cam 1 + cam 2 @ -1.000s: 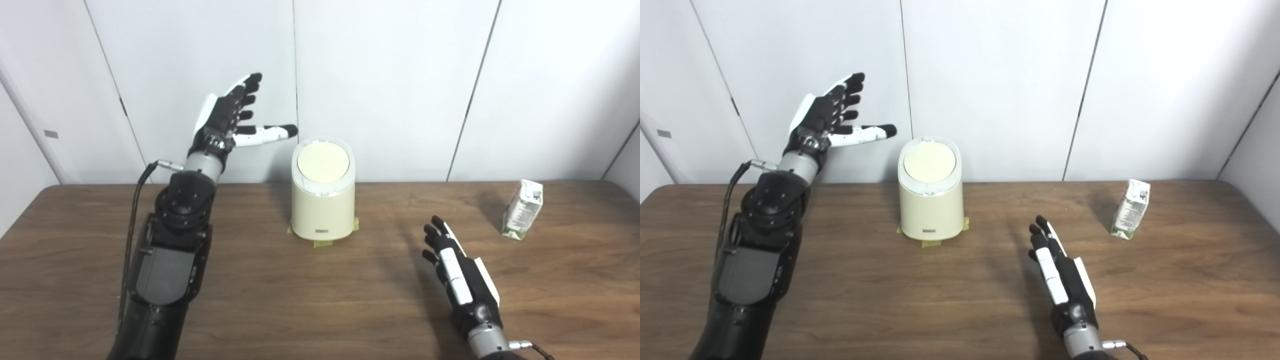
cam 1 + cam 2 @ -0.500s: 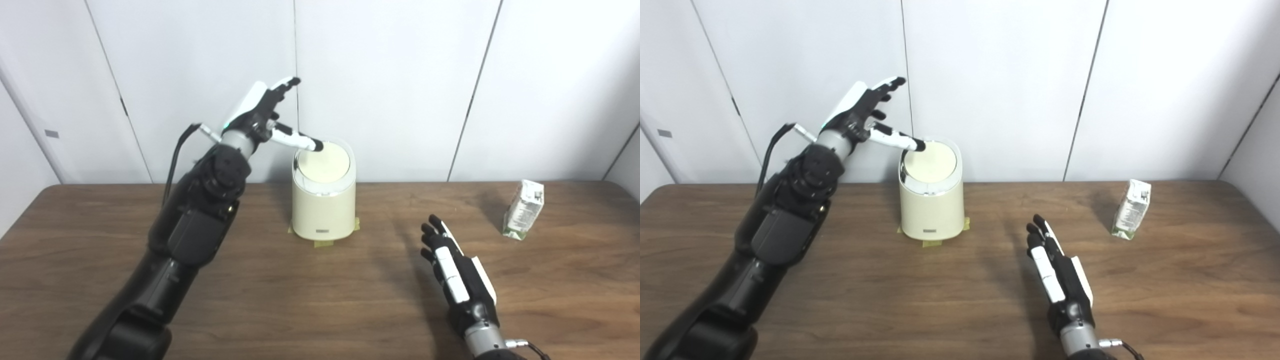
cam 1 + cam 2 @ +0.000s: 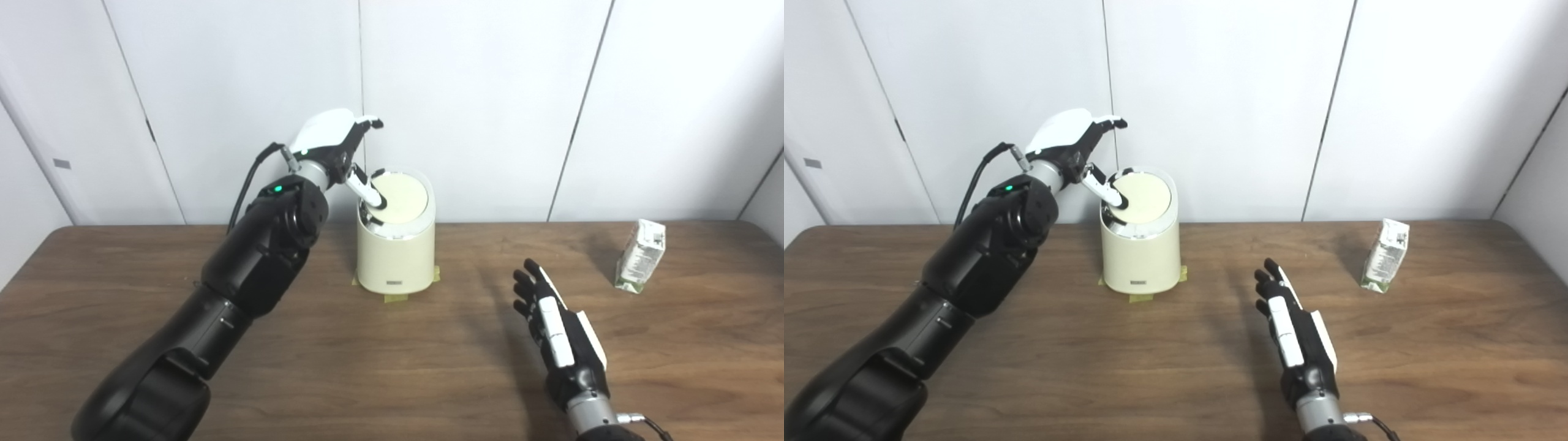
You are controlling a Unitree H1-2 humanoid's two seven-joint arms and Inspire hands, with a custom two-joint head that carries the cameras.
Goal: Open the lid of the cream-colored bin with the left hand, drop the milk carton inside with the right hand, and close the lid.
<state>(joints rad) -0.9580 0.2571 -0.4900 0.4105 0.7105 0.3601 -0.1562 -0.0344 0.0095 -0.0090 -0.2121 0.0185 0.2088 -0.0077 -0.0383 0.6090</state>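
In the left eye view, the left hand [image 3: 334, 144], fingers spread and holding nothing, sets its thumb on the round lid [image 3: 397, 199] of the cream-colored cylindrical bin [image 3: 395, 254] at the back of the brown wooden table [image 3: 306, 343]. In the right eye view, the right hand [image 3: 1295, 337] hovers flat with fingers apart and empty, well apart from the small white-and-green milk carton [image 3: 1385, 256] standing at the far right.

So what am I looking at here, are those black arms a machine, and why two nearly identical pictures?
Yes, they are a humanoid robot's two arms. The two pictures come from cameras side by side on its head, so the scene is the same. On the wooden table stands a cream bin with a round lid; a milk carton stands far right. The left robot hand reaches over the bin, thumb on the lid. The right robot hand hovers open above the table. Neither holds anything.
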